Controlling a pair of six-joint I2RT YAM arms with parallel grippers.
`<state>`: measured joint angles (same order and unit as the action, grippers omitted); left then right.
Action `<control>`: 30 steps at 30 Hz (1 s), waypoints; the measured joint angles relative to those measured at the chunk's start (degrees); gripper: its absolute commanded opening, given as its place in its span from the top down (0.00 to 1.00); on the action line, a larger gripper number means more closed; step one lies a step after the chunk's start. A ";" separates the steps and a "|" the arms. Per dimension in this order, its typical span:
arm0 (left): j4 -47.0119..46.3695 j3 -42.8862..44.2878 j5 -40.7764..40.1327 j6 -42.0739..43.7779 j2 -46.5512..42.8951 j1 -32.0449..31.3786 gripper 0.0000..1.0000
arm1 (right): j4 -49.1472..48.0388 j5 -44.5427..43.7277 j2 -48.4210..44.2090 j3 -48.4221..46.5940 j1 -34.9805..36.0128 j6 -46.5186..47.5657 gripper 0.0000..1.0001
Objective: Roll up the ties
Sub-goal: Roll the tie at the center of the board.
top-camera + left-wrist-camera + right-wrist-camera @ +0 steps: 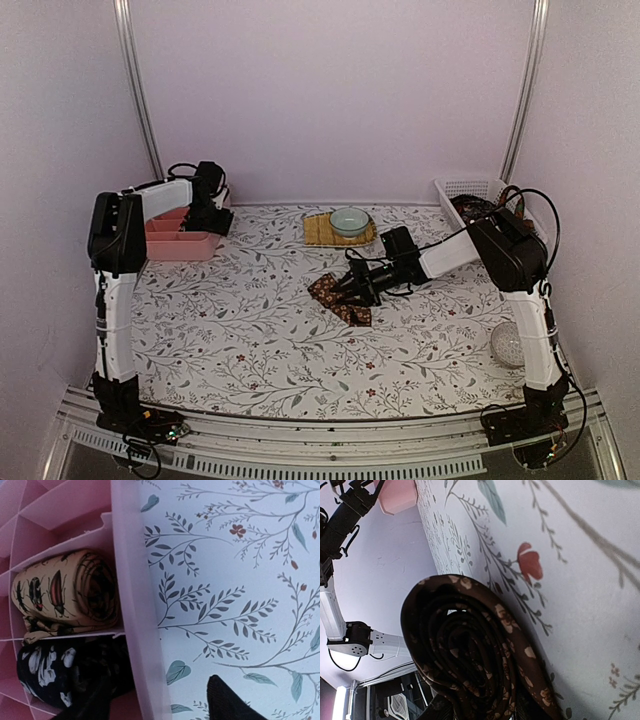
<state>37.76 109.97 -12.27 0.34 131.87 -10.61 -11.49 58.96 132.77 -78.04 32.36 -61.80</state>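
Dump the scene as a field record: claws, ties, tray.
left claw: open, straddling the pink tray wall
right claw: at the brown tie, grip unclear
brown tie: coiled into a spiral, on the table
tray contents: yellow beetle-print roll, black floral roll, separate compartments
other: bowl on woven mat

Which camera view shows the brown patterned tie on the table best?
The right wrist view: the brown tie appears close, its rolled spiral plain. The top external view shows the brown tie small and dark. The left wrist view misses it.
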 measured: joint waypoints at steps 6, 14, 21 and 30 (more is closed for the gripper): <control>0.83 0.00 0.74 0.68 0.04 -0.76 0.68 | 0.02 0.00 0.00 -0.02 0.00 0.00 0.63; -3.26 -5.14 -3.04 -0.26 -2.71 -1.22 0.97 | 0.09 0.02 0.02 -0.02 0.04 0.13 0.63; -4.63 -17.59 -1.46 -1.40 -11.26 -5.18 1.00 | 0.11 0.00 0.00 -0.04 0.11 0.15 0.63; -5.99 -32.00 -0.44 -4.17 -21.94 -10.62 1.00 | 0.22 -0.02 0.00 -0.07 0.13 0.22 0.63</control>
<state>31.77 77.97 -12.71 -3.84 109.93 -21.23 -11.27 58.94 132.77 -78.11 32.49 -61.58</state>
